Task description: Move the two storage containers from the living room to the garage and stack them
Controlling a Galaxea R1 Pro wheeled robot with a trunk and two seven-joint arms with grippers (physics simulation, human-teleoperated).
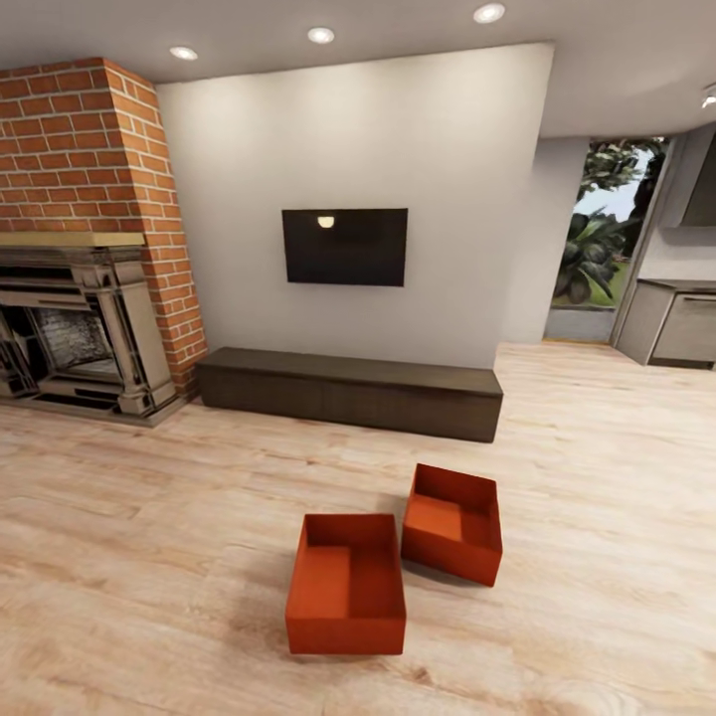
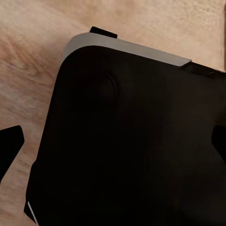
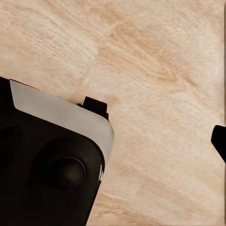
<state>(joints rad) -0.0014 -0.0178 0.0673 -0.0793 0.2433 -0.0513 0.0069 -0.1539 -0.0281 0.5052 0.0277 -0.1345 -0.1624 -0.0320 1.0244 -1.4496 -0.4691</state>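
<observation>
Black fingertips (image 2: 10, 143) of the left gripper and the right one's tip (image 3: 219, 141) hang over pale wood floor (image 3: 155, 56) beside the robot's dark base (image 2: 132, 141); how wide either stands cannot be told, and neither holds anything. Ahead, two storage containers (image 1: 347, 584) (image 1: 452, 522) sit close together before the low cabinet (image 1: 348, 390). Pickup has likely not begun; approach comes next.

Ahead of me: black TV (image 1: 344, 247) on white wall, long dark-brown cabinet (image 1: 350, 391) below it. Brick fireplace (image 1: 85, 239) to the left. Far right, doorway w/ green plants (image 1: 601, 234), grey kitchen units (image 1: 676, 323) beside it.
</observation>
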